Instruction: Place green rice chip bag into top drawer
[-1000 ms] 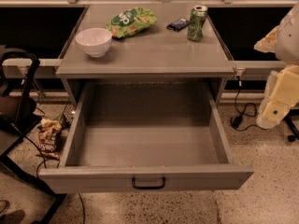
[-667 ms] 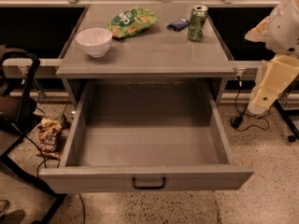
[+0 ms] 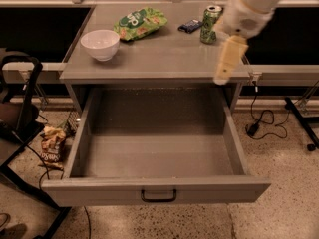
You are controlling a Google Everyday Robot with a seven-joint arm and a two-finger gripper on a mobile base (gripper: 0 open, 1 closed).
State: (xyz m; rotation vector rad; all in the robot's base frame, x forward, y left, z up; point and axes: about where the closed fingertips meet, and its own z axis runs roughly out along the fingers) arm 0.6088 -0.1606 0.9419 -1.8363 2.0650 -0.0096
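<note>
Hand hangs off the arm at upper right, pointing down over the right front edge of the bench, just fwd of the green can. It's fully apart; it holds nothing as far as shows.

Green rice chip bag lies flat at the back of the bench, left-of-centre, well apart from the hand: up and to the left in view, i.e. further back and across. Its long axis runs approx left-right, right end tipped a bit toward the back. A small dark packet sits between bag and can, so the can and packet are on or near the straight line to the bag. White bowl is near the bag's left end, a bit fwd, not touching.

Top drawer is pulled fully out below, nothing visible inside. Brown-orange snack bag lies on the floor at left.

Judgement: reach phase, bag not yet grasped. Next move prob needs the hand to lift, swing over the can, then come down across the bag's short axis.
</note>
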